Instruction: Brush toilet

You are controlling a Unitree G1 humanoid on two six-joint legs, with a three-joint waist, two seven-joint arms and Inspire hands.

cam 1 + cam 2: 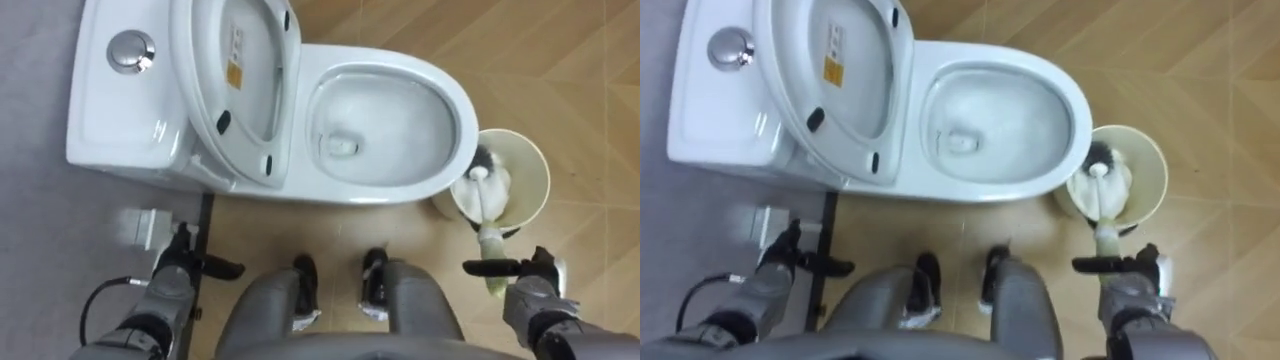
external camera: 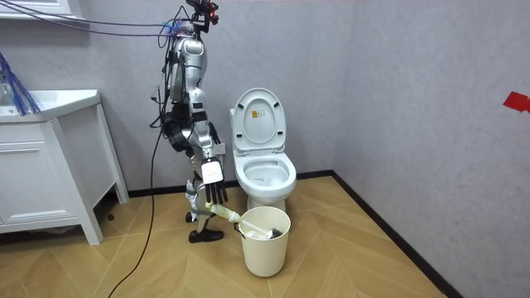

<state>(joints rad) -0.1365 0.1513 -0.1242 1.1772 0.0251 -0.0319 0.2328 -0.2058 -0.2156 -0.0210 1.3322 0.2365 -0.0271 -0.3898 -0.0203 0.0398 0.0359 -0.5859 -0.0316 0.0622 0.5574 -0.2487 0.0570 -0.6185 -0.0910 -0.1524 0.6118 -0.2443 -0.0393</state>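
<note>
Right hand (image 1: 535, 290), low in the left eye view, is open over the handle of the brush (image 1: 490, 243). The brush head sits in the bucket (image 1: 538, 160), just beside the toilet (image 1: 440, 85). The bowl looks untouched. Left hand (image 1: 175, 272) hangs idle at lower left; whether it is open or closed I cannot tell.

From the room view, the robot stands bent before the toilet, lid (image 2: 258, 116) raised, brush slanting from hand into bucket. By my reckoning, the grasp is not done yet, and lifting out, scrubbing and returning remain.

Both eye views look down on the toilet (image 1: 380, 58); room view stands off.
</note>
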